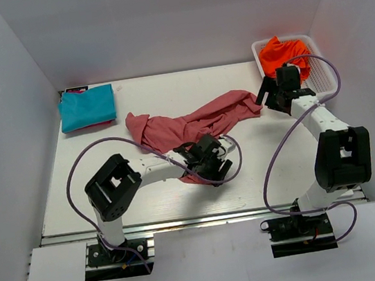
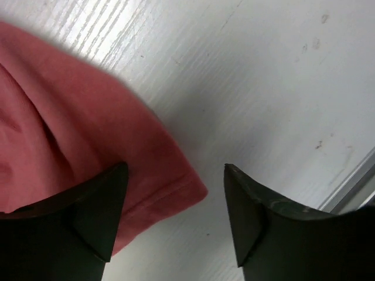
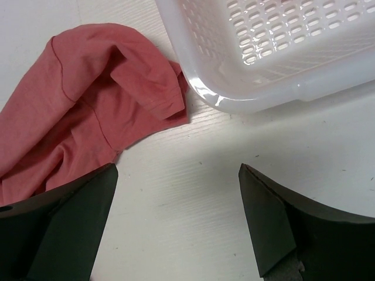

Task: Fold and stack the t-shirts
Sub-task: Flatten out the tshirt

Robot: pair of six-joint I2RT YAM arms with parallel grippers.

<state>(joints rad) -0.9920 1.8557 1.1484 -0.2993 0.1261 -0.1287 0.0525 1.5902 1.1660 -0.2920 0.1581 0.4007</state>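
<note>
The dusty-red t-shirt (image 1: 192, 122) lies crumpled across the middle of the table. Its hemmed corner (image 2: 176, 187) sits on the table between the jaws of my left gripper (image 2: 176, 170), which stands open low over the shirt's near end (image 1: 211, 168). My right gripper (image 3: 177, 168) is open over bare table, between the shirt's sleeve (image 3: 146, 93) and the basket, at the shirt's right end (image 1: 268, 95). A teal t-shirt (image 1: 86, 107) lies folded at the back left. An orange t-shirt (image 1: 281, 54) is bunched in the basket.
The white mesh basket (image 1: 325, 72) stands at the back right corner, its wall (image 3: 263, 88) just beyond my right fingers. Grey walls close in the table on three sides. The table's metal front rail (image 2: 351, 187) runs close to my left gripper.
</note>
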